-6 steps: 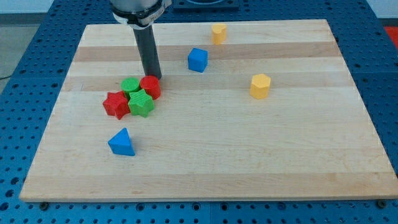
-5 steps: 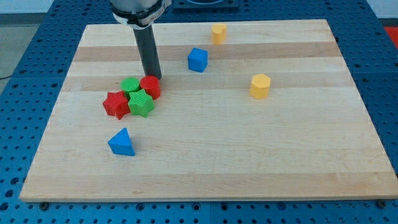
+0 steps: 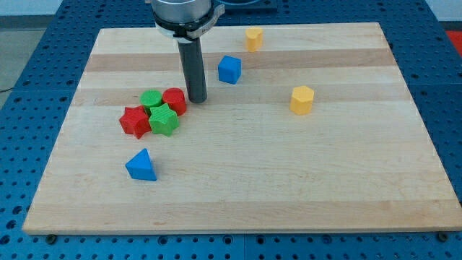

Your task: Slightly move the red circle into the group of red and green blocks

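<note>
Eight blocks on the tabletop (image 3: 346, 180): two red, two green, two blue, two yellow. Red circle (image 3: 175, 100) touches green circle (image 3: 151, 100), packed with green star (image 3: 164, 120) and red star (image 3: 134, 121), toward the left edge. My tip (image 3: 197, 99), a bare rod holding nothing, sits just right of the red circle.

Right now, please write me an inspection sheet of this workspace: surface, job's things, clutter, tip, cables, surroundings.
Surface: wooden board, flat.
Job's things: red circle touching green circle and green star; red star at the group's left.
Clutter: blue cube, blue triangle, two yellow blocks, all apart from the group.
Tip: my tip just right of the red circle.
Cables: nothing seen.
Surroundings: blue perforated table.
</note>
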`<state>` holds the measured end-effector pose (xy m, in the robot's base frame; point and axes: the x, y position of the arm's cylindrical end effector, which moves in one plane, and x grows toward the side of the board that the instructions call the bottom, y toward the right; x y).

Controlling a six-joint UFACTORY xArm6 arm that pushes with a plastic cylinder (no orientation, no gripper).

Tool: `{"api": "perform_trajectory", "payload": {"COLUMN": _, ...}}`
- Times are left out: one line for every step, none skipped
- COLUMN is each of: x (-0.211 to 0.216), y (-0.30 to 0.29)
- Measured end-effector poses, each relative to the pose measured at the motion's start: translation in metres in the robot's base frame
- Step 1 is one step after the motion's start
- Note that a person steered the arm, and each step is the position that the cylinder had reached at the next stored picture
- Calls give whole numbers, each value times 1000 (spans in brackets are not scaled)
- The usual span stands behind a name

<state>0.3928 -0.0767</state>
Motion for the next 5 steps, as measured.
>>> {"api": "perform_trajectory", "payload": {"x": 0, "y": -8}}
{"api": "perform_trajectory", "payload": {"x": 2, "y": -19}}
{"api": "perform_trajectory", "payload": {"x": 8, "y": -19}}
{"api": "perform_trajectory", "payload": {"x": 10, "y": -20}}
{"api": "perform_trajectory", "payload": {"x": 8, "y": -15}}
